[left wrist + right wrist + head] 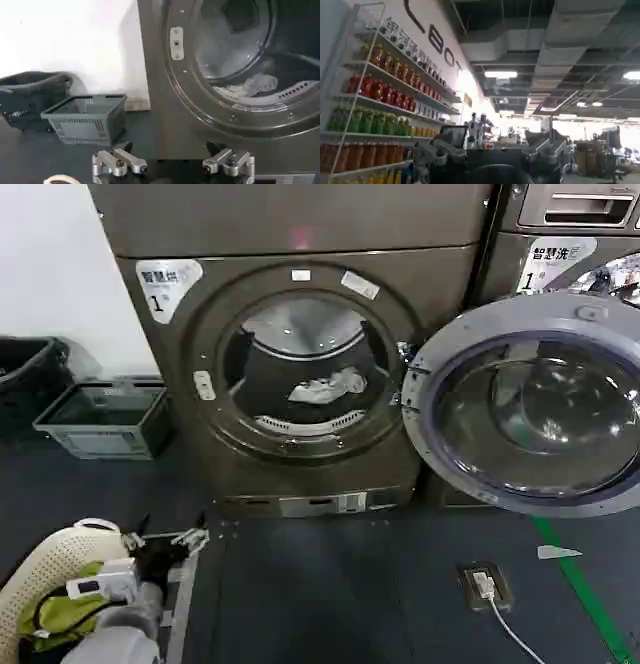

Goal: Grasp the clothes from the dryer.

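Observation:
The dryer stands straight ahead, its round glass door swung open to the right. The clothes, a small whitish crumpled piece, lie on the drum floor inside the dark mouth. The left wrist view shows the clothes beyond the drum rim. My left gripper hangs low at the front left, well short of the dryer, over the dark floor. Seen from its own wrist, the left gripper is open with nothing between its fingers. My right gripper is open and empty, facing away toward the room.
A grey slatted crate and a black bin stand left of the dryer. A white basket holding a yellow-green cloth is at my lower left. A floor socket with a cable and green tape lie to the right.

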